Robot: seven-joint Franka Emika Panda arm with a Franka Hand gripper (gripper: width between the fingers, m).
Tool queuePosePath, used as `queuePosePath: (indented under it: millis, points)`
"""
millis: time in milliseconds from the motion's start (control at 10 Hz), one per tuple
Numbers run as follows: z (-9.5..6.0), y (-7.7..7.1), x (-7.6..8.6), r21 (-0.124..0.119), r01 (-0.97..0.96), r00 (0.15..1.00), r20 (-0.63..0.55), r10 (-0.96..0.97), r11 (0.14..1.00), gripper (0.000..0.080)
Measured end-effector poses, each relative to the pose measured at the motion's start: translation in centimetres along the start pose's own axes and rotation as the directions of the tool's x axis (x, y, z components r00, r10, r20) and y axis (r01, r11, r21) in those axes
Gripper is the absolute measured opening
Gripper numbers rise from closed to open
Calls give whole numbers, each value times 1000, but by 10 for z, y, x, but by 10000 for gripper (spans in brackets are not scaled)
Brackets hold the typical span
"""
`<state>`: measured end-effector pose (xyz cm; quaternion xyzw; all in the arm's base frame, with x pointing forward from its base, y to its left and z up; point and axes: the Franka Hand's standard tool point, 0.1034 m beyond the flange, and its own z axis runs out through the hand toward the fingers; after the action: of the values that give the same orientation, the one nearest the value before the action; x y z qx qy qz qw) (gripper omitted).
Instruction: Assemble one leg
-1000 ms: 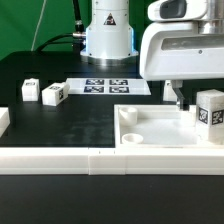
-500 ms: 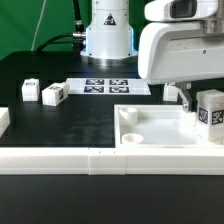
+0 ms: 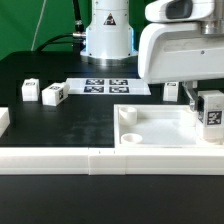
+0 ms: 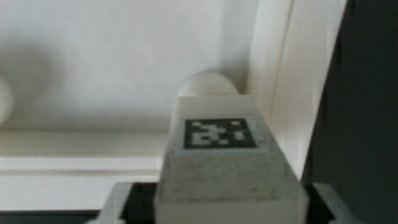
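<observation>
The leg (image 3: pixel 210 112), a small white post with a square tag, stands upright at the right end of the large white tray-like part (image 3: pixel 150 130). My gripper (image 3: pixel 205 100) hangs over it from the white hand above, and its dark left finger (image 3: pixel 189 97) is at the leg's side. In the wrist view the leg (image 4: pixel 222 160) fills the space between the jaws, tag facing the camera, with the tray's floor and a round hole (image 4: pixel 210 82) beyond it. The jaws are closed in on the leg's two sides.
Two more small tagged white blocks (image 3: pixel 29 92) (image 3: pixel 53 95) lie on the black table at the exterior view's left. The marker board (image 3: pixel 108 87) lies in front of the arm's base. A long white rail (image 3: pixel 60 160) runs along the front.
The hand's body has stayed over the tray while the visible finger has slid toward the exterior view's right, up to the leg's side. The leg has turned in place.
</observation>
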<state>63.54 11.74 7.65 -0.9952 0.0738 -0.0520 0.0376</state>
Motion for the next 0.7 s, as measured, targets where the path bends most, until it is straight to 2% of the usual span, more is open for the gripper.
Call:
queuePosePath:
  millis: [200,400,500,700]
  points:
    - [0,2,0,9,-236,972,5,236,972,290]
    - [0,4,0,13,-439,898,12,439,898,290]
    - [1,3,-1,8,-597,802,13,597,802,290]
    - [2,-1,-4,-1,-840,542,-5,840,542,290]
